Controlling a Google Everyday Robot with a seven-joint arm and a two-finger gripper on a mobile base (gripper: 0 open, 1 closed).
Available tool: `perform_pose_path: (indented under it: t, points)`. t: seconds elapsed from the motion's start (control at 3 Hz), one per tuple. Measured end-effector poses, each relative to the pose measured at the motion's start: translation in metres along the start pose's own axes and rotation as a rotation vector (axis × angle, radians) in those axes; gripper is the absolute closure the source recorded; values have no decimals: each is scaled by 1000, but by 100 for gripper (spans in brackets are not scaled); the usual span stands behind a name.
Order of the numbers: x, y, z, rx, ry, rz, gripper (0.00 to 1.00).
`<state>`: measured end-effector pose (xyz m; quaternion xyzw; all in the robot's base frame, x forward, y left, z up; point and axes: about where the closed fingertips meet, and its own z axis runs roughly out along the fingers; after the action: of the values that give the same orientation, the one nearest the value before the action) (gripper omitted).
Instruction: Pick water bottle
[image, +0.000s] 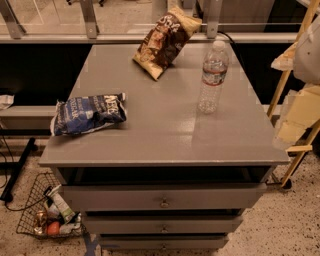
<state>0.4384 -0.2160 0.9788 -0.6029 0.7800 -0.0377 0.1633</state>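
You had one camera view. It looked down from in front of and above the grey cabinet (160, 125), pitched forward so that the whole top lay in frame with the drawer fronts (164, 198) beneath it. It faced the glass railing (125, 17) behind the cabinet. It stood near: the top spanned most of the width, and only strips of speckled floor (295, 225) showed at either side, with a wire basket (30, 200) at lower left. The water bottle (212, 75) stood toward the far right of the top. The gripper (296, 117) sat at the right edge, close to the lens, partly cut off, apart from the bottle.
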Motion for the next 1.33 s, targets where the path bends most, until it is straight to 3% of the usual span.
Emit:
perform_pose_path:
  t: [0.33, 0.67, 1.33]
  points:
    - [0, -1, -1, 3, -2, 0, 0]
    - [2, -17, 1, 27, -45, 43, 0]
    - [11, -60, 30, 67, -149, 199, 0]
